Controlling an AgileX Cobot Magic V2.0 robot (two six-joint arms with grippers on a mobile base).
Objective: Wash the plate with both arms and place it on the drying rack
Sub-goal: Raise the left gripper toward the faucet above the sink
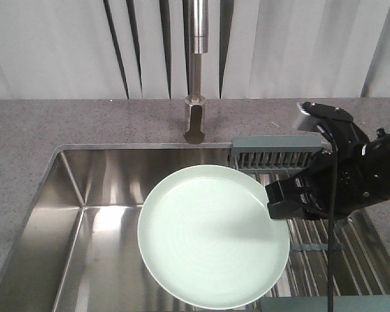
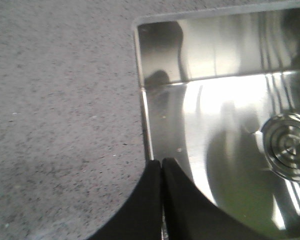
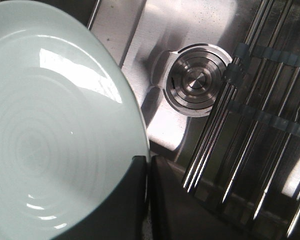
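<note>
The pale mint-green plate (image 1: 211, 237) hangs roughly level over the steel sink, held by its right rim. My right gripper (image 1: 276, 201) is shut on that rim; in the right wrist view the plate (image 3: 50, 135) fills the left side and the rim sits between my fingers (image 3: 148, 167). The drying rack (image 1: 312, 224), with its slotted grey-green end piece (image 1: 276, 153) and metal wires (image 3: 250, 130), lies over the sink's right part, under and behind my right arm. My left gripper (image 2: 162, 164) is shut and empty over the sink's edge; only a dark bit of it shows at the left edge of the front view.
The tap (image 1: 196, 71) stands at the back centre behind the sink basin (image 1: 97, 221). The drain shows in both wrist views (image 2: 288, 146) (image 3: 196, 82). Grey speckled counter (image 2: 60, 115) surrounds the sink.
</note>
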